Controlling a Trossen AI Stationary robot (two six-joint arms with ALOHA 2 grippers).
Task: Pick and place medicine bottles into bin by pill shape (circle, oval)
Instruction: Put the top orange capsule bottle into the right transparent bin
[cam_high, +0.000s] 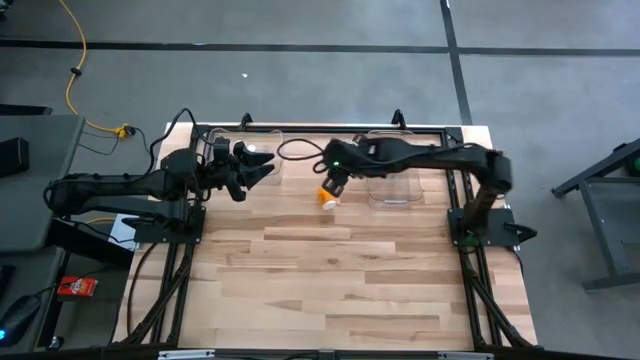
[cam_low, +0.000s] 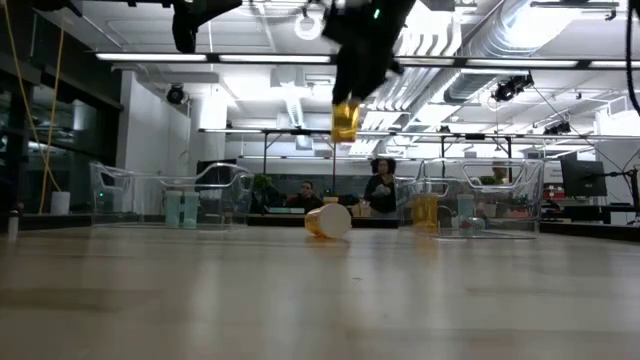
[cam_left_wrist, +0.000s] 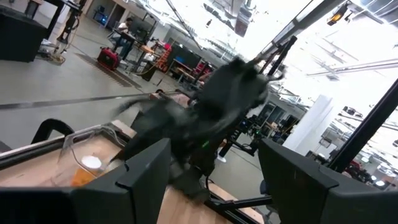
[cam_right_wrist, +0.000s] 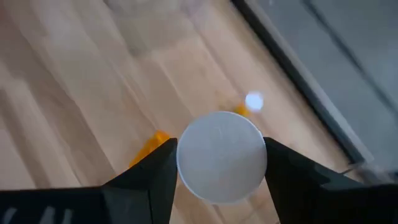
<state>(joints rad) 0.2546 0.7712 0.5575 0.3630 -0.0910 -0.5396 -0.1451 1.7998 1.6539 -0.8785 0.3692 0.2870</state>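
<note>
Right gripper (cam_right_wrist: 219, 163) clenched on a small orange medicine bottle with a white round cap (cam_right_wrist: 222, 155), held upright well above the light wooden table (cam_high: 350, 290), near its middle back between the two clear plastic bins (cam_high: 395, 178). A second orange white-capped bottle (cam_low: 328, 221) lies on its side on the table just below it. Left gripper (cam_high: 258, 166) hangs with fingers spread and nothing between them over the left clear bin (cam_high: 262, 140), which has a white-capped vial (cam_left_wrist: 91, 163) inside.
</note>
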